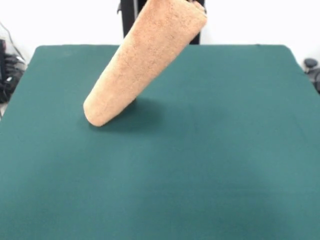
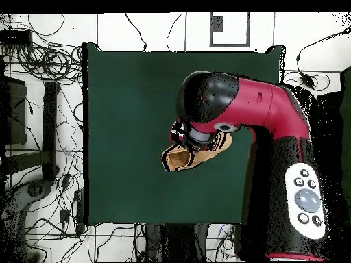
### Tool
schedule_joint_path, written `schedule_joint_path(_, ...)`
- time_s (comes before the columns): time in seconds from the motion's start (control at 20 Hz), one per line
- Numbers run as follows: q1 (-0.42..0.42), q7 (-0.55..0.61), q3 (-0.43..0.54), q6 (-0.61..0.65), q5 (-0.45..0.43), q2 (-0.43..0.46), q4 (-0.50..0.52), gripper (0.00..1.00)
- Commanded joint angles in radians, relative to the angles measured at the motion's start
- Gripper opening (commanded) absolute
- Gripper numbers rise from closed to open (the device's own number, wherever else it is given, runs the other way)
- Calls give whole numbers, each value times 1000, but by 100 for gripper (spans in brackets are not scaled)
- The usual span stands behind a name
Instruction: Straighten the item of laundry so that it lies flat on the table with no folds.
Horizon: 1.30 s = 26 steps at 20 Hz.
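While its upper end disappears past the top edge of the front view, the orange-tan towel [image 1: 145, 62] hangs as a long, bunched roll slanting down across the far part of the table [image 1: 210, 165], its rounded lower end touching or just above the dark green top, over its own shadow. The terry pile looks thick and even; no paler bands can be made out. From overhead, only a small tan fold of the cloth [image 2: 184, 157] shows beneath the red and black arm [image 2: 267, 116], near the middle of the green surface. The gripper is partly hidden by the arm and the cloth, its fingers closed on the towel. No readable writing appears; round buttons [image 2: 306, 198] mark the arm's grey panel.
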Motion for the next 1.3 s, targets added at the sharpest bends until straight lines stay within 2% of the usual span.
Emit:
schedule_joint_path(0.05, -15, -85, 112, 104, 65, -10, 62, 0)
schedule_joint_path(0.5, -9, -47, 109, 124, 88, -14, 63, 0)
schedule_joint_path(0.75, -23, -91, 113, 77, 89, -20, 95, 0)
schedule_joint_path(0.9, -13, -70, 104, 83, 88, -25, 96, 0)
schedule_joint_path(1.3, -77, -278, 137, -97, 19, -48, 190, 0)
